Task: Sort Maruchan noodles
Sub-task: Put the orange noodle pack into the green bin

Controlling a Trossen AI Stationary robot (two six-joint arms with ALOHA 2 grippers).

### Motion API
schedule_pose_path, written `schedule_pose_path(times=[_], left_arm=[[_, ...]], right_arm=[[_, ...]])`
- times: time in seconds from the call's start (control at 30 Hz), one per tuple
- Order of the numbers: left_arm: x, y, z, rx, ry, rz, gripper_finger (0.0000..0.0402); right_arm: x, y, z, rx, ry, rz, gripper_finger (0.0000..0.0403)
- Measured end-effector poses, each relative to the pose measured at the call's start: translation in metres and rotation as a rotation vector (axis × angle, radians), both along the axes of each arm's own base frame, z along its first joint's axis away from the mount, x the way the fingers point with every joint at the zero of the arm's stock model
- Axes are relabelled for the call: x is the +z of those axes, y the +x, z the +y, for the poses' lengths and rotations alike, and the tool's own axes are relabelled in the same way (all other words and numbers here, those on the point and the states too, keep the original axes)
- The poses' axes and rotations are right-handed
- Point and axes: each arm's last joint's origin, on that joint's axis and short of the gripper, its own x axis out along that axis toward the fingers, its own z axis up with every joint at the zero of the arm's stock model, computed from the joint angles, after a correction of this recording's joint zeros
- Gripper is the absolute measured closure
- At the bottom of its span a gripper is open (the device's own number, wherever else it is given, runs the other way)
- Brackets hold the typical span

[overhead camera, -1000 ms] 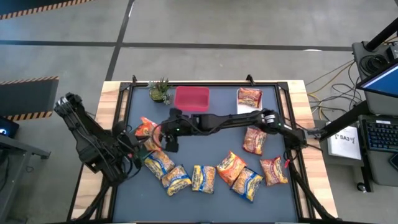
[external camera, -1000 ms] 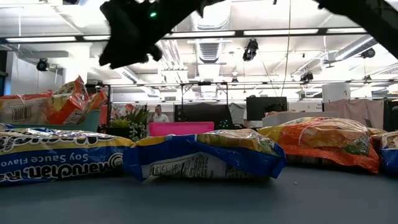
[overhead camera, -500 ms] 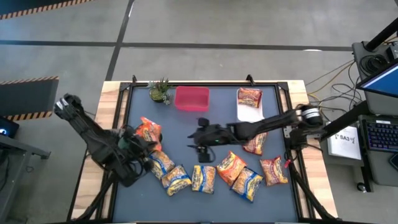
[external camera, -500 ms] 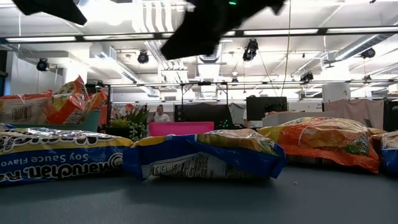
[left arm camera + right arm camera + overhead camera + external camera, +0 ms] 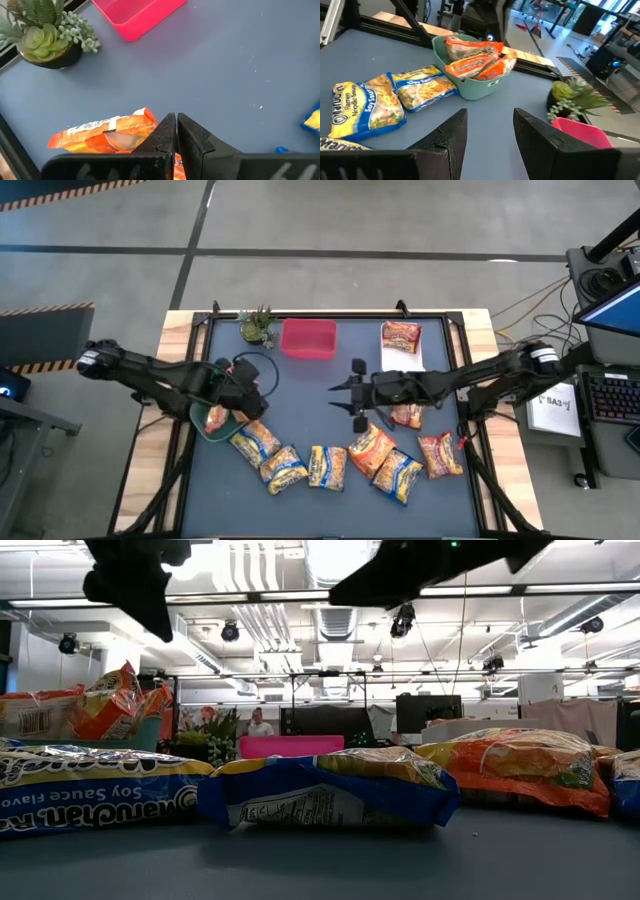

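Ramen packets lie flat in a loose row along the table's near side: yellow-and-blue ones and orange ones. One more orange packet rests on a white tray at the far right. A green bowl at the left holds orange packets. My left gripper is shut and hangs in the air just beyond the bowl, over an orange packet. My right gripper is open, raised over the table's middle and pointing left toward the bowl. It holds nothing.
A pink bin and a small green plant stand at the far edge. Bare mat lies between the two grippers. The right arm passes over a packet at the right.
My right gripper has drawn back from beside the bowl toward the table's right, now over the middle. My left arm has come down and shifted a little toward the far side, uncovering the green bowl; its gripper now sits beyond the bowl.
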Motion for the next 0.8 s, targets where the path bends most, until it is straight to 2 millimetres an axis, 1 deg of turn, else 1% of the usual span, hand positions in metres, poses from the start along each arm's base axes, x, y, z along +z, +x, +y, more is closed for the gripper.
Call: schedule_pose_path(times=[0.13,0.17,0.23,0.37,0.57,0.7,0.8], left_arm=[[0.009,-0.01,0.006,0.133,-0.055,0.058,0.0402],[0.01,-0.013,0.007,0.166,-0.071,0.082,0.0402],[0.008,-0.016,0.003,0.179,-0.109,0.117,0.0402],[-0.004,-0.015,-0.003,0.173,-0.106,0.16,0.0402],[-0.031,-0.011,-0.002,0.204,-0.011,0.242,0.0402],[-0.046,-0.013,-0.002,0.255,-0.001,0.297,0.0402],[-0.052,-0.015,-0.002,0.283,-0.016,0.339,0.0402]], right_arm=[[0.007,-0.013,-0.002,-0.004,0.004,-0.032,0.0256],[0.009,-0.015,-0.001,-0.002,0.005,-0.042,0.0257],[0.011,-0.018,-0.002,0.0,0.005,-0.046,0.0257],[0.01,-0.018,-0.002,-0.002,0.004,-0.044,0.0255],[0.007,-0.016,-0.005,-0.012,0.002,-0.033,0.0254],[0.007,-0.016,-0.006,-0.015,0.005,-0.034,0.0257],[0.007,-0.016,-0.006,-0.015,0.006,-0.034,0.0259]])
